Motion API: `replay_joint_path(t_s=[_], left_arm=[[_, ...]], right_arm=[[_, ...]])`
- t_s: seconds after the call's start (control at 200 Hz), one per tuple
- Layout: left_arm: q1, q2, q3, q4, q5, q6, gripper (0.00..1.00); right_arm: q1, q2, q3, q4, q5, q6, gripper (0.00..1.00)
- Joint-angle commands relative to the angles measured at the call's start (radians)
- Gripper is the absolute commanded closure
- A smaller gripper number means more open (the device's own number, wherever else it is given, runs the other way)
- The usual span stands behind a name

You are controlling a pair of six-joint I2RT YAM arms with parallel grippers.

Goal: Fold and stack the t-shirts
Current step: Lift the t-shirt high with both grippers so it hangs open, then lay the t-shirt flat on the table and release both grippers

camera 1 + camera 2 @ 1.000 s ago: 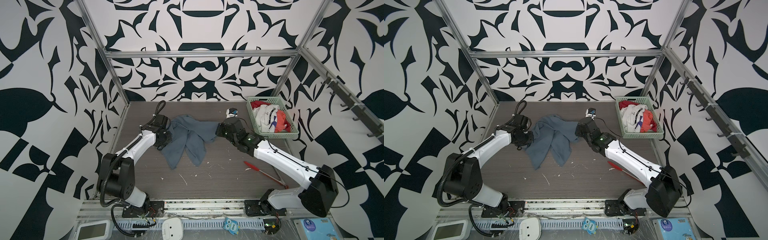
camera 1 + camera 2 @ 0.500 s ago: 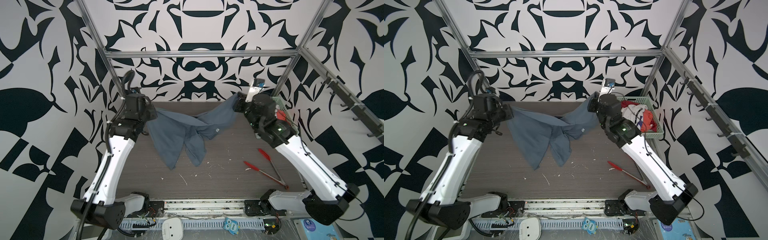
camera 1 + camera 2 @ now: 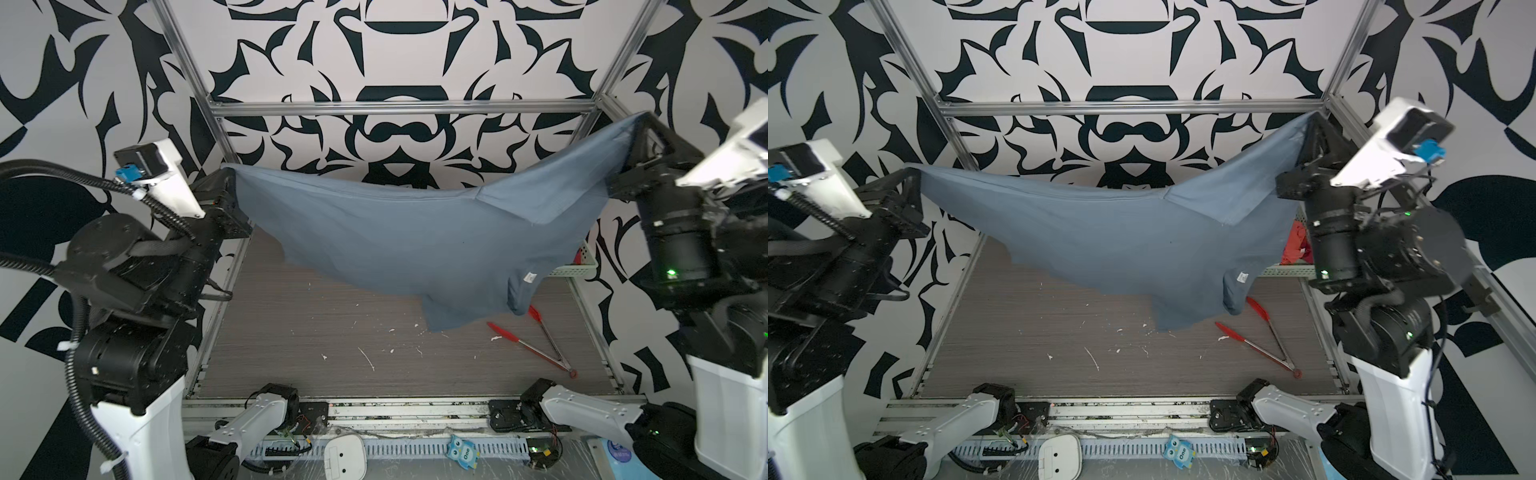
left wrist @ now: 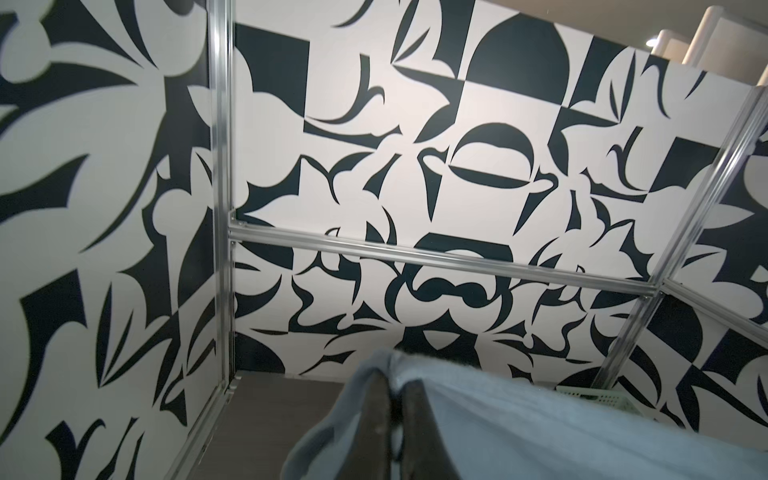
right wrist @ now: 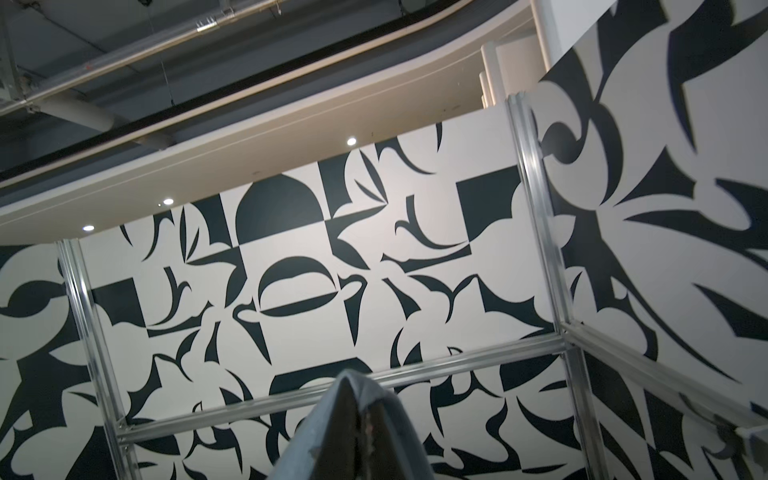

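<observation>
- Both top views are bright and evenly lit, with only faint, soft shadows on the table.
- The white camera housing at 2 o'clock is smeared and washed out.
- In the wrist views the shirt is out of focus, the side wall is blurred, and the ceiling lamps glow.

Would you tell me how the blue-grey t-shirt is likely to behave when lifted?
Probably very floppy: the blue-grey t-shirt sags in a curve between the left gripper and right gripper, its lower part dangling. Likely light, since two small pinches hold it up. It would probably crumple, not lie flat, if simply dropped on the table.
</observation>
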Motion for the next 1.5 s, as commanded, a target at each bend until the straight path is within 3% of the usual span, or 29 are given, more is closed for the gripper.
replay_joint_path(t_s=[0.0,0.38,0.53,0.75,0.87,1.06,1.215,1.335,1.365,1.4,1.445,1.495], left_arm=[[0.003,-0.007,0.007,0.005,-0.025,0.033,1.0],[0.003,-0.094,0.015,0.064,0.052,-0.004,1.0],[0.003,-0.068,-0.088,0.075,-0.006,-0.019,1.0],[0.003,0.049,-0.379,0.139,-0.191,-0.042,1.0],[0.043,0.141,-0.523,0.227,-0.238,-0.058,1.0],[0.245,0.37,-0.625,0.356,-0.029,-0.168,1.0],[0.306,0.597,-0.578,0.408,0.062,-0.206,1.0],[0.351,0.786,-0.443,0.38,0.056,-0.203,1.0],[0.367,0.827,-0.405,0.374,0.07,-0.21,0.9],[0.386,0.872,-0.361,0.361,0.094,-0.229,0.7],[0.412,0.915,-0.308,0.339,0.125,-0.267,0.5],[0.437,0.943,-0.271,0.325,0.165,-0.315,0.38]], right_arm=[[-0.001,0.028,0.063,0.023,-0.026,-0.054,1.0],[-0.001,0.149,0.351,-0.009,-0.165,-0.061,1.0],[-0.001,0.222,0.302,-0.002,-0.133,-0.096,1.0],[-0.001,0.401,0.107,0.106,-0.087,-0.087,1.0],[-0.021,0.569,0.058,0.18,-0.05,-0.074,1.0],[-0.062,0.89,0.162,0.165,-0.007,-0.057,1.0],[-0.117,1.212,0.437,0.008,-0.057,0.059,1.0],[-0.147,1.437,0.71,-0.075,-0.053,0.123,1.0],[-0.155,1.475,0.753,-0.07,-0.06,0.127,1.0],[-0.163,1.507,0.784,-0.061,-0.064,0.135,0.99],[-0.178,1.52,0.784,-0.041,-0.072,0.162,0.78],[-0.193,1.506,0.744,-0.014,-0.082,0.192,0.58]])
